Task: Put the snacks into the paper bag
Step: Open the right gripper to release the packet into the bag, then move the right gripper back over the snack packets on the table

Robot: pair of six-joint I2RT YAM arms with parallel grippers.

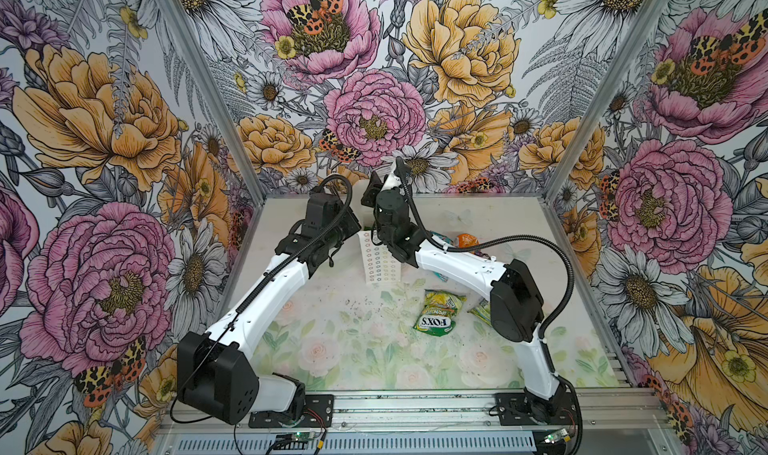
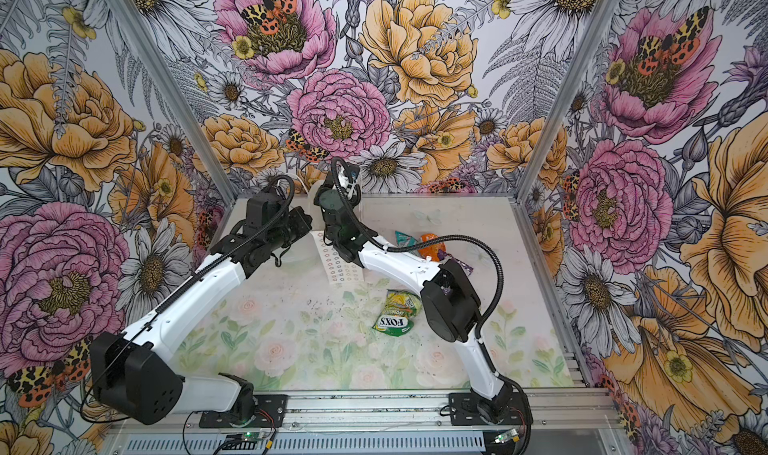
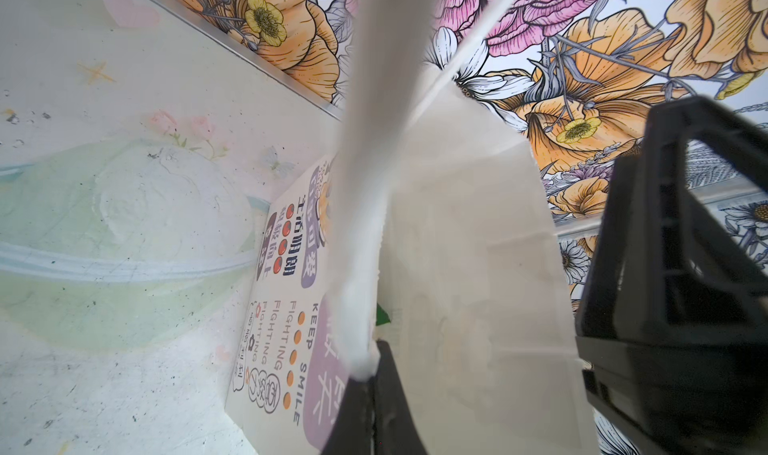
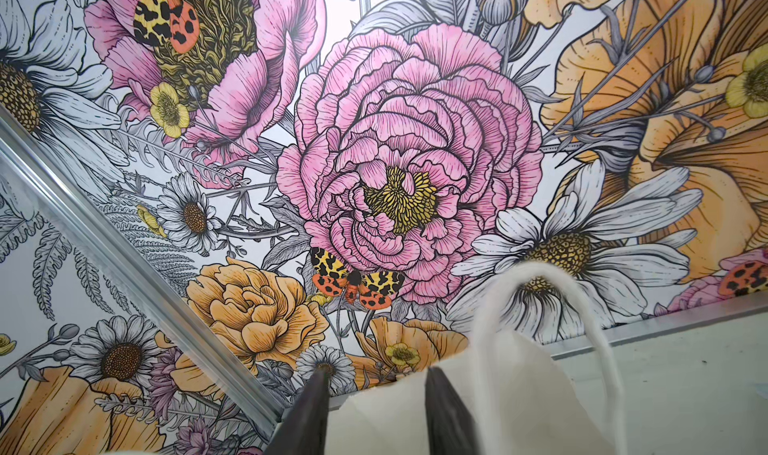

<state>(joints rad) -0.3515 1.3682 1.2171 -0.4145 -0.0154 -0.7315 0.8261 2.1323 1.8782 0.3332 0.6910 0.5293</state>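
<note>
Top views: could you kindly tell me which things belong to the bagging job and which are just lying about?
Job: paper bag, FOX'S packet, yellow-green packet, teal packet, orange packet, purple packet.
Lying about: small circuit board, floral table mat.

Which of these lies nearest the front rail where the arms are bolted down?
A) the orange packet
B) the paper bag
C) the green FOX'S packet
C: in a top view the green FOX'S packet lies nearer the front rail than the paper bag and the orange packet, both farther back.
</note>
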